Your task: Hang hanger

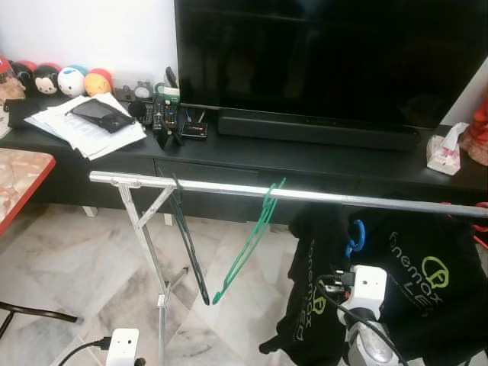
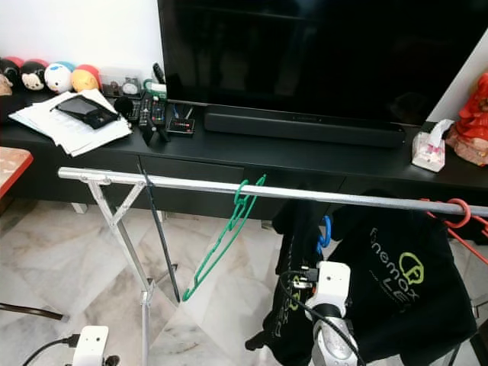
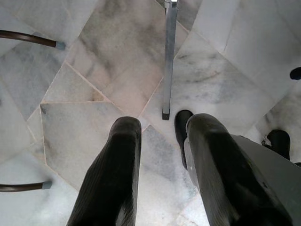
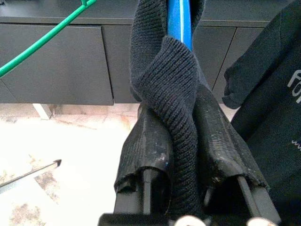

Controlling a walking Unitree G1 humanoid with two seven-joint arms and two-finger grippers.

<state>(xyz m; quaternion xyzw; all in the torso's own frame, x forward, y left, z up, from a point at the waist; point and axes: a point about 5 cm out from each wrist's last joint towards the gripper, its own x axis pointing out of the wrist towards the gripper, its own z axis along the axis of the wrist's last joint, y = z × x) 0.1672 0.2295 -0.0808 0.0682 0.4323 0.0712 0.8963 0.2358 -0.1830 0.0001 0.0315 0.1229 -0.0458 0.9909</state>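
A: What is hidden or cut off?

B: The large black television screen [image 1: 328, 57] runs out past the top edge. The silver metal clothes rail [image 2: 229, 185] leaves the view on the robot's right. The black T-shirt with green and white print [image 2: 404, 293] hangs from it, folded, so the lettering reads only in part: "nemox" and "LE", with a green round logo.

A: And the hanger?

B: The blue plastic hanger [image 4: 179, 21] is mostly buried in dark knitted cloth [image 4: 169, 89]; just its hook shows, sitting below the rail and not on it. A green plastic hanger [image 2: 221, 242] and a thin black hanger [image 2: 158, 229] hang on the rail, both tilted.

A: The fingers?

B: The right gripper [image 4: 181, 141] is clenched on the knitted cloth wrapped over the blue hanger. The left gripper [image 3: 160, 155] hangs low over the marble floor [image 3: 84, 70], its fingers spread and gripping nothing.
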